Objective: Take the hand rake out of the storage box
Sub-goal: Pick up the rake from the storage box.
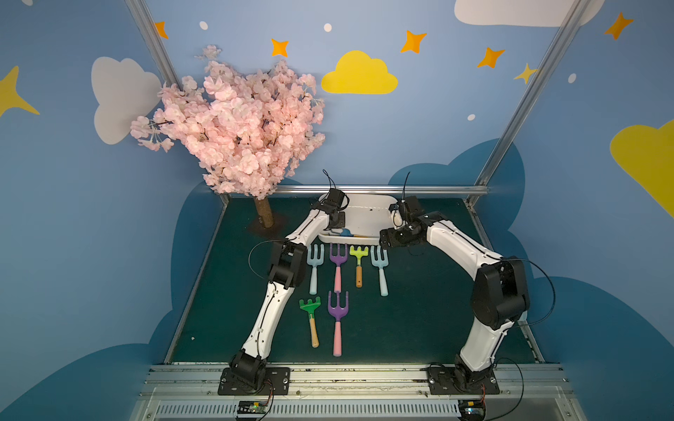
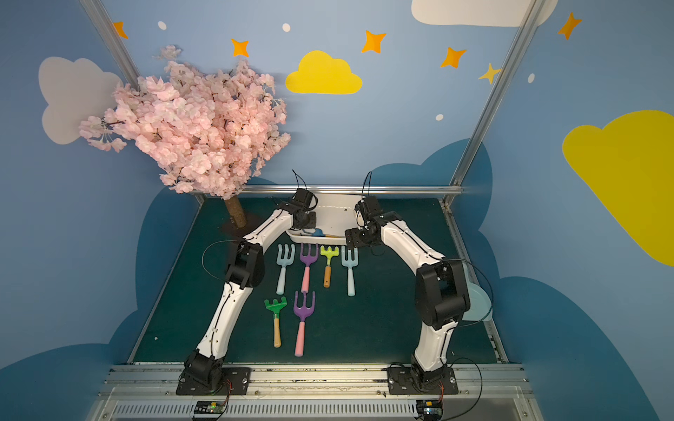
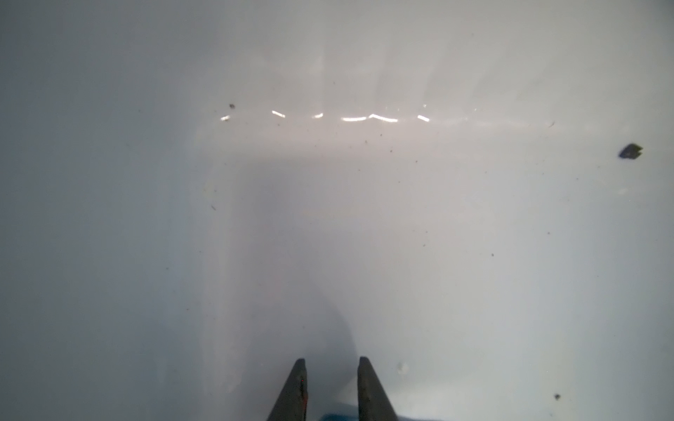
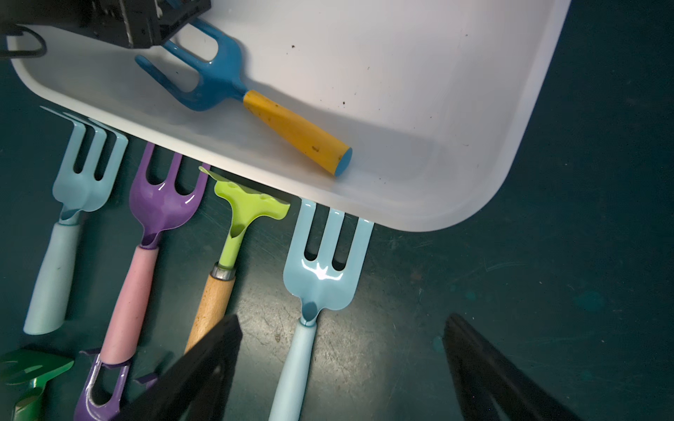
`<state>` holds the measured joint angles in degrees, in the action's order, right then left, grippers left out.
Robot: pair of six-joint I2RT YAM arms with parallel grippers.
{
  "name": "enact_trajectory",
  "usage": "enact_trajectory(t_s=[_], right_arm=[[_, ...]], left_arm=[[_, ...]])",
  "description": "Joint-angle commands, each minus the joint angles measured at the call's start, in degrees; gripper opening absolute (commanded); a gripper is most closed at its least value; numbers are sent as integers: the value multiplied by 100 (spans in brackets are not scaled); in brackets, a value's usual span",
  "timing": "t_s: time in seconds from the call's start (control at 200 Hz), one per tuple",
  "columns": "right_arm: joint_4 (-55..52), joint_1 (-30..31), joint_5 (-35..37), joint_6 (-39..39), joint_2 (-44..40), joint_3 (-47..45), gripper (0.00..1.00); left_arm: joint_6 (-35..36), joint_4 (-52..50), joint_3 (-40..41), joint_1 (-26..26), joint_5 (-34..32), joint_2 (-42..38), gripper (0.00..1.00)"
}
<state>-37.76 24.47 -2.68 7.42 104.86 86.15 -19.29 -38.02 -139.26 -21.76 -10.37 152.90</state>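
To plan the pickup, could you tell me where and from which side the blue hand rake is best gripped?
Probably the yellow handle, mid-length, from straight above with jaws across it: the blue hand rake lies on the storage box floor, close to a wall, and its tines are thin and spread.

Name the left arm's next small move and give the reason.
Probably a short lift straight up: the left gripper sits at the tines of the blue hand rake with a yellow handle, which lies in the white plastic storage box. Grip firmness is unclear.
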Motion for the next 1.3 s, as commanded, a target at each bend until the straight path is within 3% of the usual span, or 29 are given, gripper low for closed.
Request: enact_trajectory(t_s=[0.0,0.26,0.37,0.656,1.156,1.291], right_arm=[[1,-28,-18,-41,-269,-87,91],[83,-21,-5,-67,-345,-234,91],[136,-21,66,-105,-409,-299,91],[201,-36,257,-342,-687,-493,92],[380,-48,-69,-683,-1027,-394,92],[339,-47,-322,-723,-1267,-472,92]], left_arm=[[27,-216,44,48,-18,-3,24],[59,-202,-177,79,53,116,14],[133,3,-189,82,166,24,3],[139,75,-330,100,189,-82,3],[-368,584,-549,299,122,-701,3],[-366,655,-162,294,292,-1143,3]])
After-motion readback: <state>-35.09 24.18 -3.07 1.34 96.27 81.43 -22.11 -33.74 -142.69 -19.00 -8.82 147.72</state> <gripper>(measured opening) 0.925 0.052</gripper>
